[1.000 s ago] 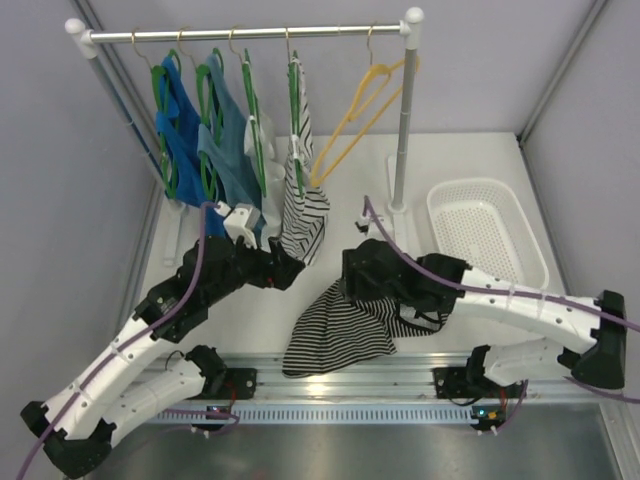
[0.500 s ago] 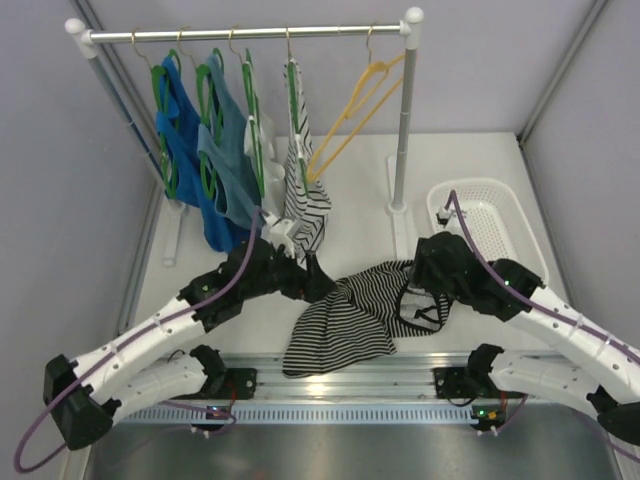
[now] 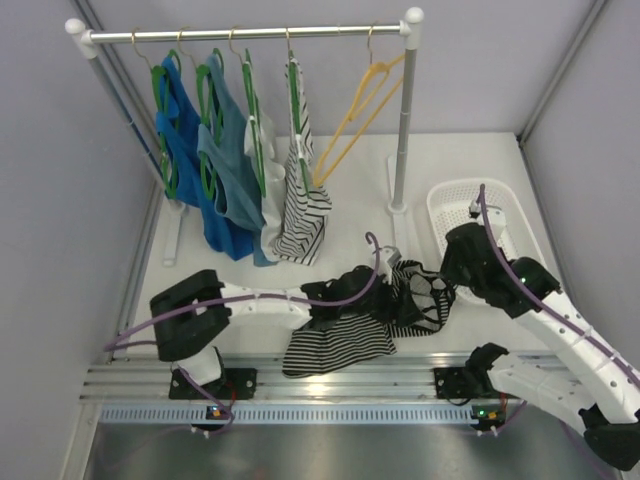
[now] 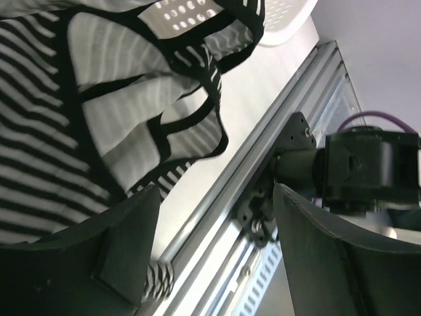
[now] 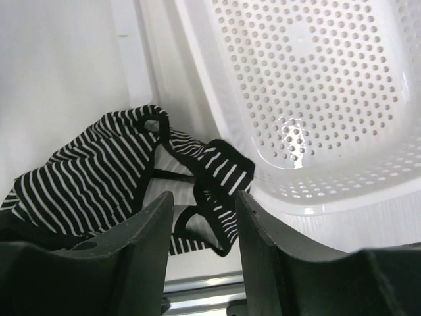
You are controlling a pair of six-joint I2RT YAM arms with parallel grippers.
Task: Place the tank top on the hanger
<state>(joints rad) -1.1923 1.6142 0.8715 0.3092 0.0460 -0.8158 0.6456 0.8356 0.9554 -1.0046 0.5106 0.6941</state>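
Tank top (image 3: 336, 345) partly over front rail (image 3: 140, 378)

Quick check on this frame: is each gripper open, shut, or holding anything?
Left gripper: open, nothing between its fingers.
Right gripper: open, the tank top lies beyond its fingers, not gripped.

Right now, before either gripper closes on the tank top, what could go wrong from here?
1. The tank top lies bunched, its black straps looped over each other. The open right gripper above them might pinch two layers or the wrong strap.
2. Its hem overlaps the rail at the table's near edge, so a pull by the open left gripper could snag it there.
3. The hanger hangs close to the rack post and may swing into it.
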